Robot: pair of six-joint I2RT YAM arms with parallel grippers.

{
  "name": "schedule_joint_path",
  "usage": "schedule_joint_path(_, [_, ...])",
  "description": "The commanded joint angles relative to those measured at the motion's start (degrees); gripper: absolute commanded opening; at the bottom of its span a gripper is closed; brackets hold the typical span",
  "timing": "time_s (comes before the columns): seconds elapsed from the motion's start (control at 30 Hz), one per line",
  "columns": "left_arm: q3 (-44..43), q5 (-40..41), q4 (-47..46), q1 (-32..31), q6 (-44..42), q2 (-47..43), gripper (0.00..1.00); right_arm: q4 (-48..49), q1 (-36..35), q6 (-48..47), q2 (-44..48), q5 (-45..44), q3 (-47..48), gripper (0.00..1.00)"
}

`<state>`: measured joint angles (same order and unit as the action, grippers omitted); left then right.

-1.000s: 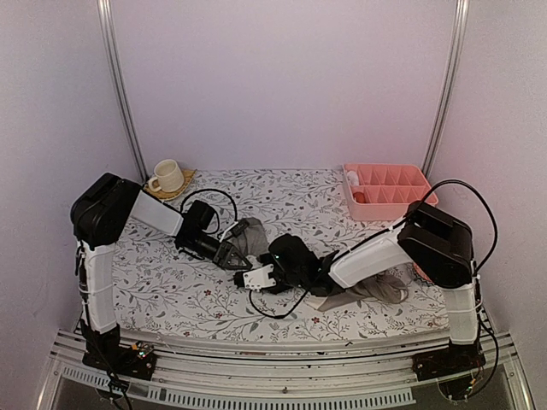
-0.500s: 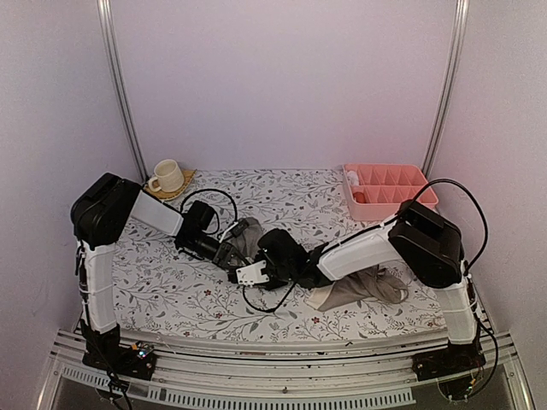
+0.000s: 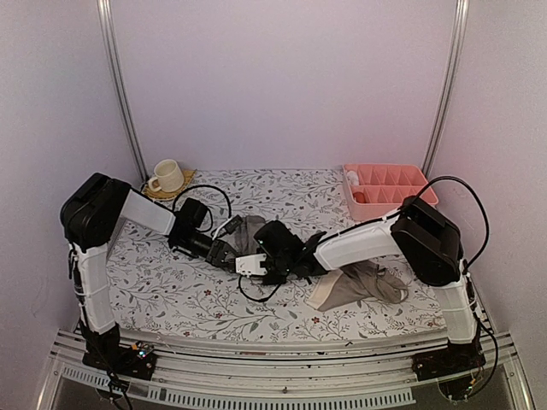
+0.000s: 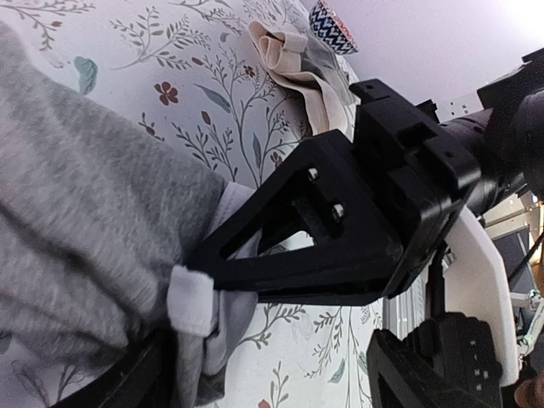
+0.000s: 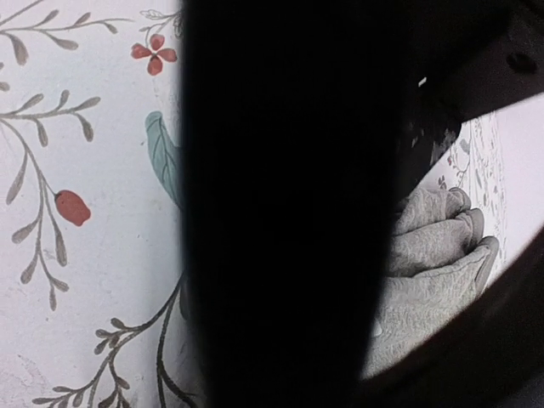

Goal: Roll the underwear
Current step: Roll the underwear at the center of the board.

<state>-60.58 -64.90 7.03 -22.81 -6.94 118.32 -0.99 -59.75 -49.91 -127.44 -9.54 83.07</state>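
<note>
Right gripper (image 4: 202, 269): jaws brought right together; the tips pinch the white edging (image 4: 189, 304) of the grey brief (image 3: 249, 229); nothing else is in them.
Left gripper (image 3: 224, 253): jaws stand wide apart; in its own wrist view one finger shows at the lower left under the grey cloth and the other far off at the lower right; no clamp on anything; cloth lies against the left finger only.
Gripper meeting point: the two heads are close together at the near edge of the grey brief, tip almost to tip, left of mid-table.
Grey brief: bunched in a soft heap on the flowered table (image 3: 171, 290), just beyond the two grippers; thick folds fill the left of the left wrist view.
Taupe brief (image 3: 359, 287): lies crumpled to the right, under the right forearm, well apart from the grey one; cream waistband shows at its near left edge.
Right wrist view: mostly blocked by a black shape; a strip of folded grey cloth shows at the right.
Far corners: cup (image 3: 167, 176) at back left; pink tray (image 3: 385, 207) at back right.
</note>
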Motion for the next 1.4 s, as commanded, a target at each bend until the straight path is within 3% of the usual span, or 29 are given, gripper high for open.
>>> schedule_joint_path(0.0, [2.10,5.88,-1.73,2.22,-0.84,-2.53,0.86,-11.45,0.62,9.54,2.29,2.62,-0.71,0.04])
schedule_joint_path(0.17, [2.52,7.36,-3.66,2.49,-0.81,-4.48,0.98,-18.64,0.66,18.28,4.87,5.87,-1.55,0.04])
schedule_joint_path(0.33, [3.92,6.59,-7.37,3.46,0.34,-7.98,0.98,-25.17,0.24,26.79,5.99,12.32,-0.45,0.05])
schedule_joint_path(0.5, [9.64,9.71,-14.33,3.57,-1.40,-12.74,0.99,-31.94,0.69,28.99,3.59,16.86,5.60,0.07])
schedule_joint_path(0.67, [17.14,9.12,-25.78,3.33,0.33,-16.75,0.98,-39.55,4.95,29.17,-0.40,25.43,13.69,0.08])
schedule_joint_path(0.97, [35.99,11.22,-57.88,2.45,1.05,-26.73,0.97,-45.79,12.42,29.39,-6.10,38.03,20.42,0.10])
schedule_joint_path(1.13, [39.40,13.20,-61.07,-1.43,-5.51,-29.07,0.93,-48.88,12.98,28.09,-9.68,41.41,24.51,0.11])
schedule_joint_path(1.37, [41.50,25.35,-60.66,-12.68,-21.68,-28.84,0.87,-50.93,13.30,28.02,-11.25,43.29,26.49,0.13])
